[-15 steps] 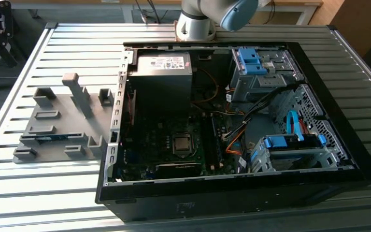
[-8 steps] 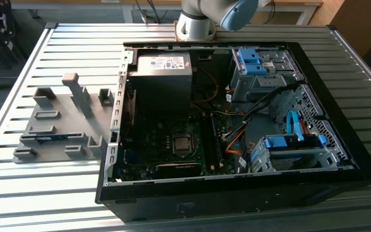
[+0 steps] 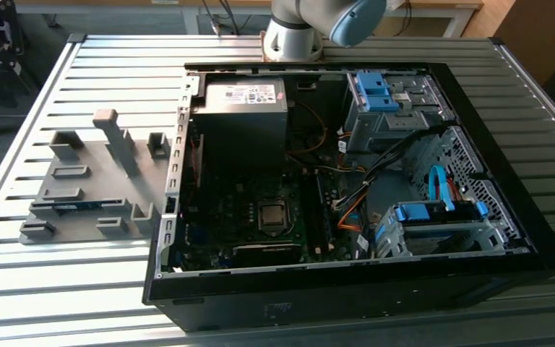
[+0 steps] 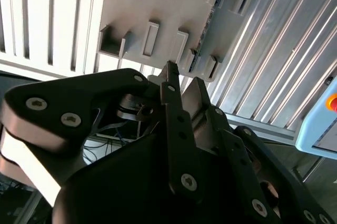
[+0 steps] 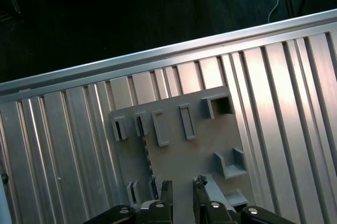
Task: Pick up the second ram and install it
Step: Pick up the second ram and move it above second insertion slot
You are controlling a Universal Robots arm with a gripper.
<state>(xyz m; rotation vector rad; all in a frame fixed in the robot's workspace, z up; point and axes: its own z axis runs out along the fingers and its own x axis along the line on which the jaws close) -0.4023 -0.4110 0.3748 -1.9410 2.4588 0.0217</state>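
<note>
Fingers (image 5: 167, 191): black, narrowly parted in both wrist views, gripping nothing; poised above the gray rack and apart from it.
Second ram (image 5: 146, 153): slim blue-green strip standing on edge in the rack, apparently seated in slotted posts at each end; past the fingertips and off to one side of their gap, untouched.
Second ram in the second wrist view (image 4: 206, 23): thin dark edge running away from the fingers (image 4: 171, 92), near but not between them.
Second ram in the exterior view (image 3: 69, 206): low in the rack, with a sliver of blue-green showing.
Gray rack (image 5: 184, 150): flat plate with upright slots and pockets, straight ahead of the fingertips, lying on the tabletop.
Tabletop (image 5: 295, 103): ribbed metal slats, beneath rack and fingers alike.
Computer case (image 3: 355, 296): black, side open, motherboard exposed; just beside the rack on the exterior view's right, well away from the fingers.
Arm base (image 3: 292, 40): pale, mounted behind the case.
</note>
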